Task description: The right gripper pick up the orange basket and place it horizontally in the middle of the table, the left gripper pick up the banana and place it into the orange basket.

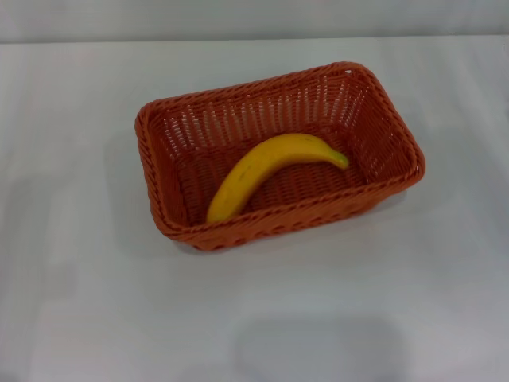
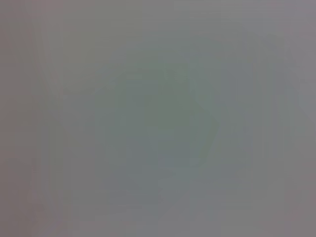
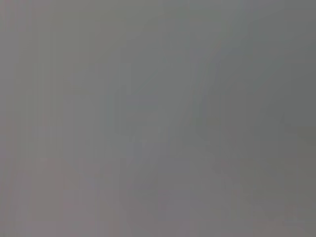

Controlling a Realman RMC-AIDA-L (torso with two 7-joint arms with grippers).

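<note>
The orange basket (image 1: 382, 127) stands near the middle of the white table (image 1: 87, 263) in the head view, its long side running left to right with a slight tilt. The yellow banana (image 1: 266, 165) lies inside it on the woven floor, curving from the front left up to the right, its greenish tip toward the right wall. Neither the left gripper nor the right gripper shows in any view. Both wrist views show only a plain grey surface.
Bare white tabletop surrounds the basket on all sides. The table's far edge runs along the top of the head view, with a pale wall behind it.
</note>
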